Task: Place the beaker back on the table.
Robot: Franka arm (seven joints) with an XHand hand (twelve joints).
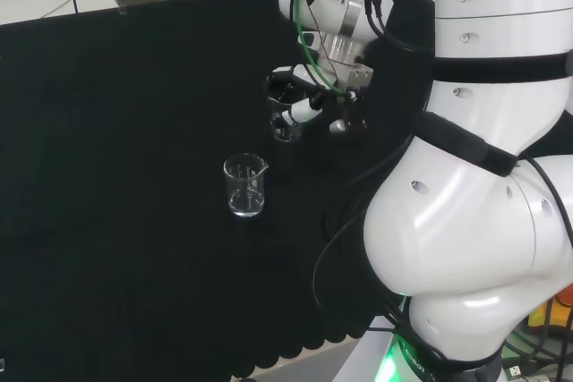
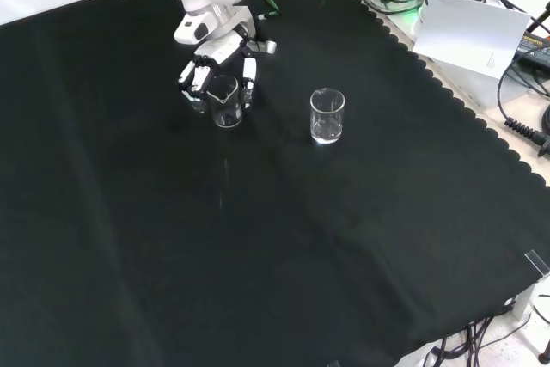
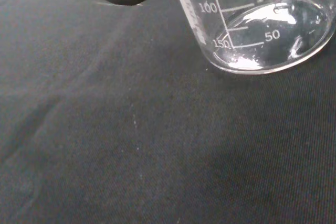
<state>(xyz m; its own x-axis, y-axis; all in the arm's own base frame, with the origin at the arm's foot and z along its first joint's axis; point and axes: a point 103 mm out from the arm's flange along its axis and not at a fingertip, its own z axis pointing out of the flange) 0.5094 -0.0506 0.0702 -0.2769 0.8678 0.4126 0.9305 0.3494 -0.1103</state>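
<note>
- Hand (image 2: 209, 70) at the upper left of the front view, fingers (image 2: 249, 75) curled round a clear beaker (image 2: 225, 100), which stands upright between them.
- Wrist view: beaker base (image 3: 265, 51) low over the black cloth; contact with the table (image 2: 258, 247) cannot be told.
- Second clear beaker (image 2: 327, 116) stands alone on the cloth, to the right in the front view, apart from the hand.
</note>
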